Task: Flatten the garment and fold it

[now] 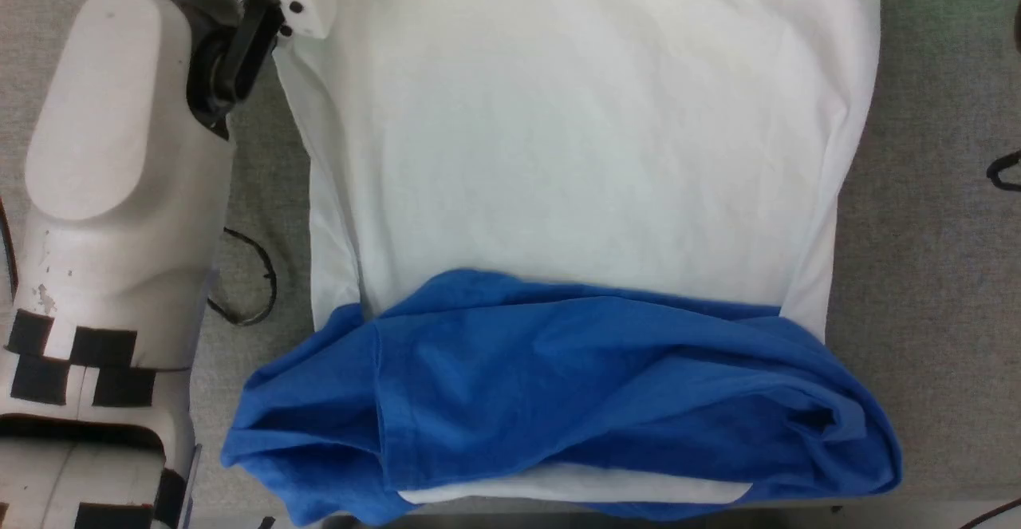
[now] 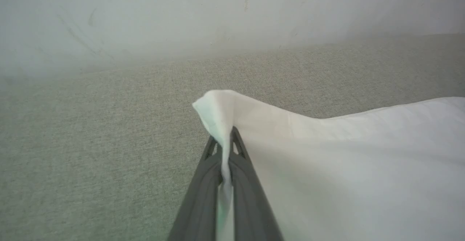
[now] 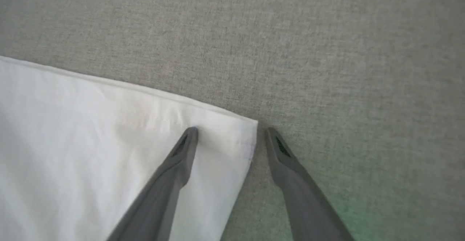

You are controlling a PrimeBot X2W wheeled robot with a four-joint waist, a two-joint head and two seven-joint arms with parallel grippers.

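The garment (image 1: pixel 582 154) lies spread on the grey cloth table, its white body stretching away from me and its royal-blue sleeves (image 1: pixel 558 385) bunched across the near end. In the left wrist view my left gripper (image 2: pixel 226 139) is shut on a far corner of the garment (image 2: pixel 363 161), with white cloth pinched and lifted between the dark fingers. In the right wrist view my right gripper (image 3: pixel 231 133) stands open over the other hemmed corner of the garment (image 3: pixel 109 143): one finger (image 3: pixel 181 153) lies over the cloth, the other (image 3: pixel 283 157) over bare table beside the edge.
The left forearm (image 1: pixel 112 194) runs up the left side of the head view. A thin black cable (image 1: pixel 251 282) loops on the table (image 1: pixel 925 274) beside it. A pale wall (image 2: pixel 181 15) rises behind the table. The table's front edge lies just below the blue sleeves.
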